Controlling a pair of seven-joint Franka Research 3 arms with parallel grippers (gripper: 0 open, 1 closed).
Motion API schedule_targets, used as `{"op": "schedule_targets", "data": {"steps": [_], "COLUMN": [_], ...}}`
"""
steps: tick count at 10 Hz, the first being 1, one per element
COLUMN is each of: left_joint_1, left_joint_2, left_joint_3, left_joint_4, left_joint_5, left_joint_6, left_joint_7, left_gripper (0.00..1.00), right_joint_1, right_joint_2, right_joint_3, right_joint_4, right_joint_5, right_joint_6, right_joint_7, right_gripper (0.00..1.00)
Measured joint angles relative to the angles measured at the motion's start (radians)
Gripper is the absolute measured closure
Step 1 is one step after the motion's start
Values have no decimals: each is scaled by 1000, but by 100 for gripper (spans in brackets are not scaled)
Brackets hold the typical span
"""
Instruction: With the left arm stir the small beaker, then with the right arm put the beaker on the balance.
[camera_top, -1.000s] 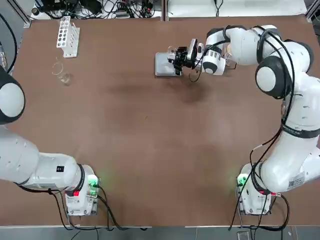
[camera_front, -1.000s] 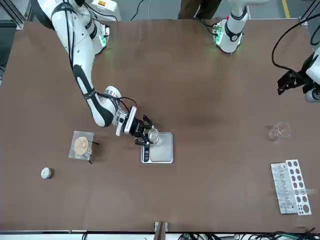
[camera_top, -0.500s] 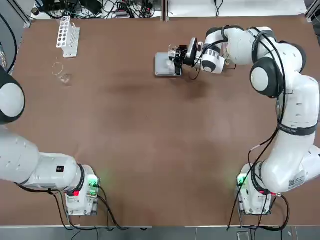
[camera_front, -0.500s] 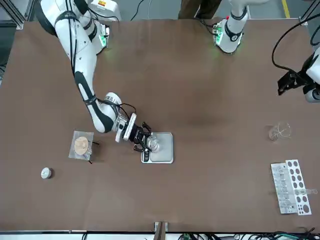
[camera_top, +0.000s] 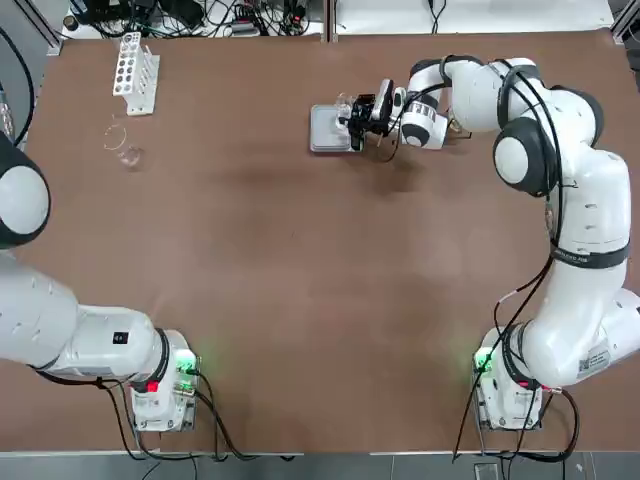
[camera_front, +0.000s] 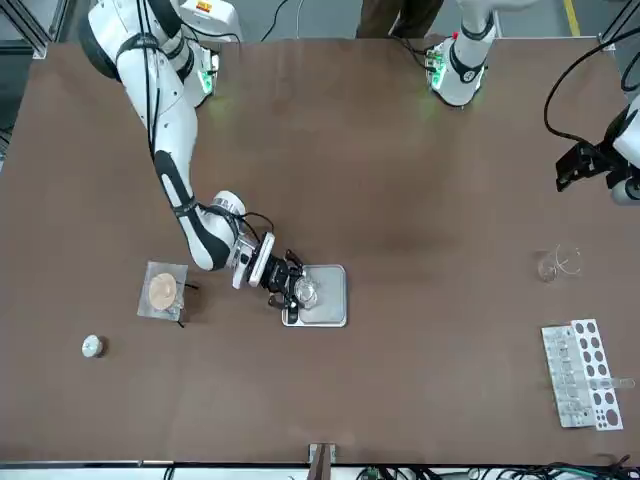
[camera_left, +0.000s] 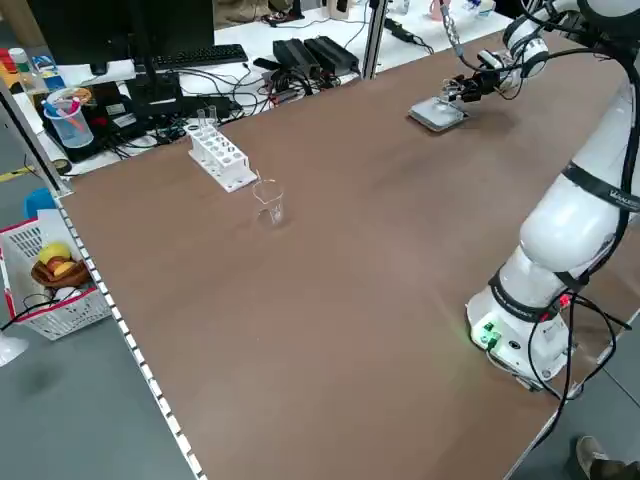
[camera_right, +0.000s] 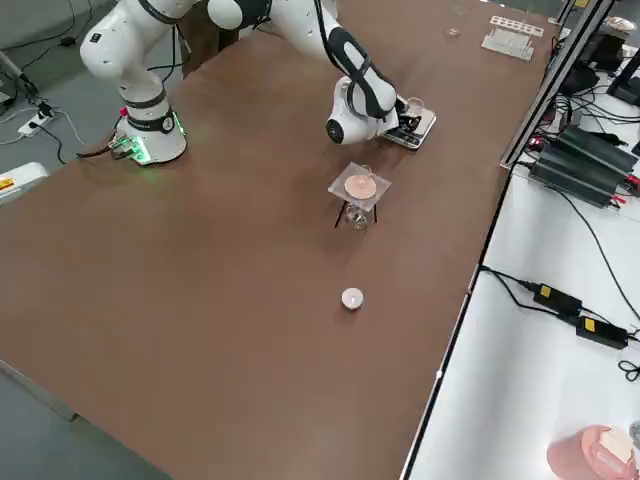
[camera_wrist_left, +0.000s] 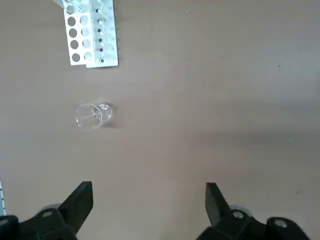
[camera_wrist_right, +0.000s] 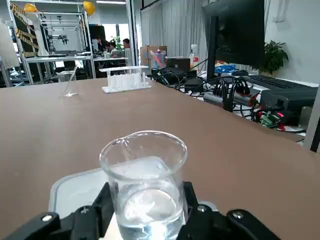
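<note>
Small beaker (camera_wrist_right: 144, 187) — clear glass cyl. w/ liquid — pinched by right fingers (camera_wrist_right: 102, 205).

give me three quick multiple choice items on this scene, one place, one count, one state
1. Where is the small beaker?
A. over the balance
B. beside the test-tube rack
C. at the table's near edge

2. How many robot arms are at the table?
A. one
B. two
C. three

3. How is the left end effector?
A. shut on a rod
B. open, holding nothing
C. shut on the rack

Answers: 1 A, the right end effector holds it over the plate; 2 B, the top view shows two bases; 3 B, its fingers are spread over bare table.
</note>
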Motion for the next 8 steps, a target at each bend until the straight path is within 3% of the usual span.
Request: {"op": "schedule_targets", "data": {"steps": [7,8], "left_joint_1": [1,1], "left_joint_2": [0,0], "left_joint_3": [1,1], "left_joint_4": [0,0], "left_joint_5": [0,0], "left_joint_6": [1,1], "left_joint_7": [0,0], "left_gripper": [0,0], "right_joint_1": [20,20], "right_joint_2": [24,24], "right_joint_3": [-2,-3], "right_joint_4": [32,34], "right_joint_5": [19,19], "right_joint_6": [25,25], "right_joint_7": [3,4], "right_gripper": [39,26]}}
